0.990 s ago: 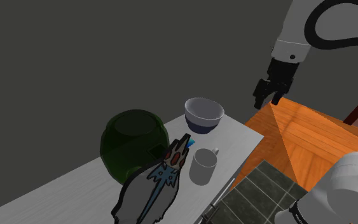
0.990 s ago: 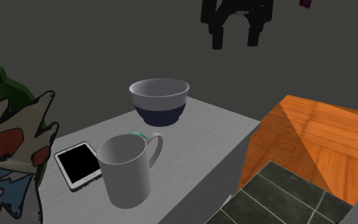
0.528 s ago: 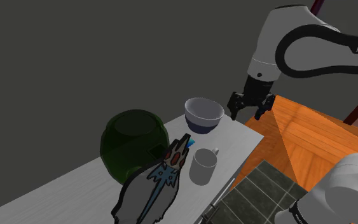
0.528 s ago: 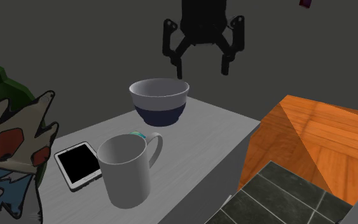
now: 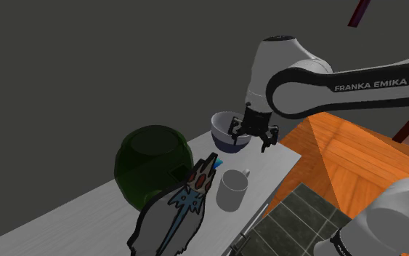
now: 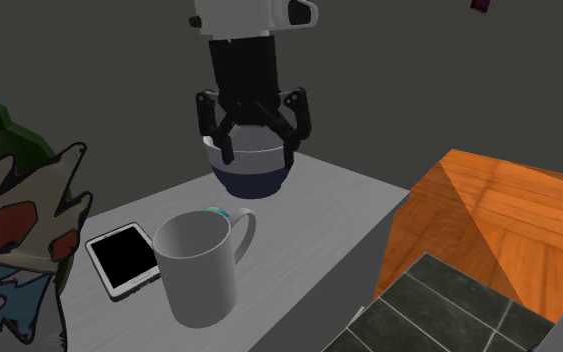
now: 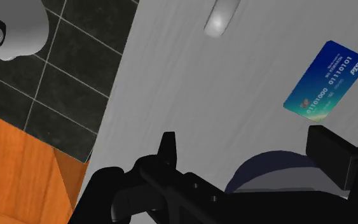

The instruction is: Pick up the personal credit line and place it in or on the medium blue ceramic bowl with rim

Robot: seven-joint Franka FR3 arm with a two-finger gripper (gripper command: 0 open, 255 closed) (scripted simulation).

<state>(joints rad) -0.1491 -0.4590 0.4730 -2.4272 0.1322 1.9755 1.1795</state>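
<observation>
one claw (image 6: 257, 158) gaping near bowl (image 6: 254, 181)

My pincer (image 6: 257, 152): black all over, no markings that I can see.
My arm (image 5: 282, 62): white shells, dark joints, white lettering on a dark band.
Card (image 7: 325, 87): deep blue fading to teal-green, with white digits and small white print.
Bowl (image 6: 254, 180): pale grey inside and at the rim, dark navy on the lower outside.
Mug (image 6: 199, 265): plain white-grey.
Tablet (image 6: 124, 258): black screen in a white frame.
Globe (image 5: 153, 160): dark translucent green.
Figure (image 5: 177, 214): grey, black outline, blue streaks, red patches.
Table (image 6: 339, 215): pale grey, faint streaky grain.
Floor boards (image 6: 499, 220): bright orange wood grain.
Tiles (image 6: 439, 310): dark grey-green squares, paler joints.
</observation>
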